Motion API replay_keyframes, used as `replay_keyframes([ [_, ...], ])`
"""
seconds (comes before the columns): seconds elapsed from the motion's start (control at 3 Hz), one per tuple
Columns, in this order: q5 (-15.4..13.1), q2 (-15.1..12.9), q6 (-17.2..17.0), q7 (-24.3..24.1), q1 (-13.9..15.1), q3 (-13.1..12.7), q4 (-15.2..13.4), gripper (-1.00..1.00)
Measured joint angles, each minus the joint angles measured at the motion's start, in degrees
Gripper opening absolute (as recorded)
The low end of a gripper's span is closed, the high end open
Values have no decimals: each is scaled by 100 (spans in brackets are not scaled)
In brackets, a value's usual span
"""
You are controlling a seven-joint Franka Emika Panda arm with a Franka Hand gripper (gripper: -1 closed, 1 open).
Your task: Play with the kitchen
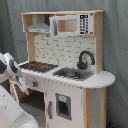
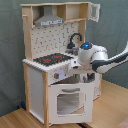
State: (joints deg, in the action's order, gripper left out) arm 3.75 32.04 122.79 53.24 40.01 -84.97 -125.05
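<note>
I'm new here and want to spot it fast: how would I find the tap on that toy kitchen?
Start at the kitchen. On its countertop, beside the stovetop, lies the sink. The faucet rises behind it: the only black, arched piece against the white tiles.

The kitchen (image 1: pixel 75 80) (image 2: pixel 60 75) is white with light-wood side panels and top shelf, and its back wall carries a white brick-tile pattern with dark joints in the first exterior view and a dotted one in the second exterior view. Its stovetop (image 1: pixel 38 65) (image 2: pixel 51 59) is black with red burner rings, the faucet (image 1: pixel 85 58) (image 2: pixel 75 39) is black, and the hood (image 1: pixel 39 26) (image 2: pixel 49 20) is grey. The arm (image 2: pixel 102 56) (image 1: pixel 10 70) is white with black joints and a blue light on top.
</note>
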Motion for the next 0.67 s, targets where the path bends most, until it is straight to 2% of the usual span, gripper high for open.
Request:
replay_keyframes([
  [0.67,0,-282,513,438,649,-681,-93,100],
])
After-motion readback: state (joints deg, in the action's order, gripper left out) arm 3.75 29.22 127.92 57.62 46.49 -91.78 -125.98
